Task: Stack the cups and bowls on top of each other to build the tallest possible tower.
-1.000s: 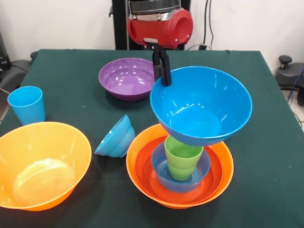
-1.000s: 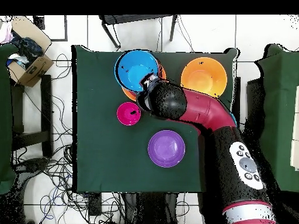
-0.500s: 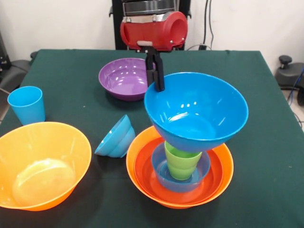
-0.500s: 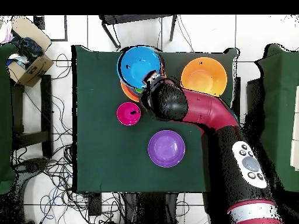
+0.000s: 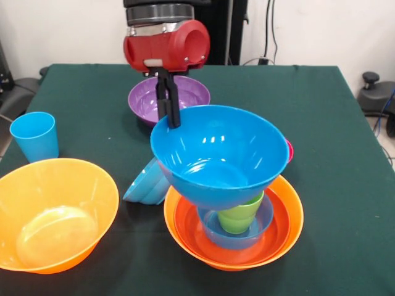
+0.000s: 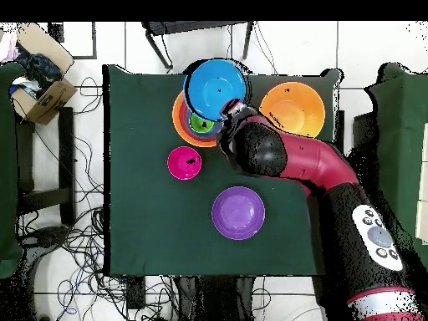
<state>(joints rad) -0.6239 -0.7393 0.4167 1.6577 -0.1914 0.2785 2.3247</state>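
Since a second ago your big blue bowl (image 5: 219,154) has moved sideways above the green cup (image 5: 239,213) — the gripper (image 5: 168,102) pinches its rim, holding it just as high over the tower (image 5: 234,228). You're mid-placement; next, re-centre the bowl over the cup before releasing.

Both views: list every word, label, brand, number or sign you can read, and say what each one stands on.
None can be read in either view.
Big blue bowl, held at its rim by the end effector: plain, no print.
Other bowls and both cups: plain coloured plastic, no marks.
Red arm: no legible lettering; the round buttons on its lower black section are too small to read.
Cardboard box beside the table: no readable print.
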